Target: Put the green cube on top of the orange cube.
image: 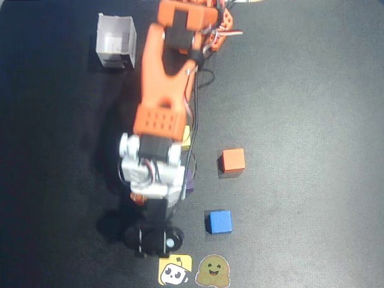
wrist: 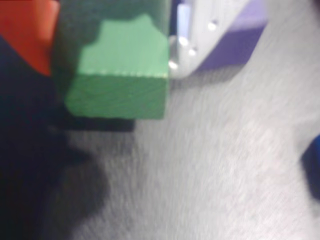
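In the wrist view the green cube [wrist: 120, 75] fills the upper left. It sits between an orange finger [wrist: 25, 30] on its left and a white finger [wrist: 192, 35] on its right, so my gripper [wrist: 110, 45] is shut on it. A dark shadow lies just under the cube. From overhead the arm hides the green cube, and the gripper [image: 151, 239] is low in the picture, left of centre. The orange cube [image: 233, 161] rests on the black mat, to the right of the arm and apart from it.
A blue cube [image: 220, 221] lies right of the gripper and shows at the wrist view's right edge [wrist: 312, 165]. A purple cube [image: 189, 180] and a yellow one [image: 186, 137] peek out beside the arm. A white box [image: 116, 41] stands top left. Two stickers [image: 195, 271] mark the bottom edge.
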You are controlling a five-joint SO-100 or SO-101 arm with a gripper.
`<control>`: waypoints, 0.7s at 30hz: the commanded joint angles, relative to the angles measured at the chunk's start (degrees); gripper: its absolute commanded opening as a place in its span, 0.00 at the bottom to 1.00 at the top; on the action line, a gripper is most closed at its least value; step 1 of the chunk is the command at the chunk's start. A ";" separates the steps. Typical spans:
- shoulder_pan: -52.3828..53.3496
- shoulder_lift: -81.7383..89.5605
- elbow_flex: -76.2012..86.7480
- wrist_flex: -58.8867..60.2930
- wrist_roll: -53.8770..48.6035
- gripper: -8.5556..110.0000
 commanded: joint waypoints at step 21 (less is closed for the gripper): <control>-19.25 39.46 45.18 -17.49 12.39 0.11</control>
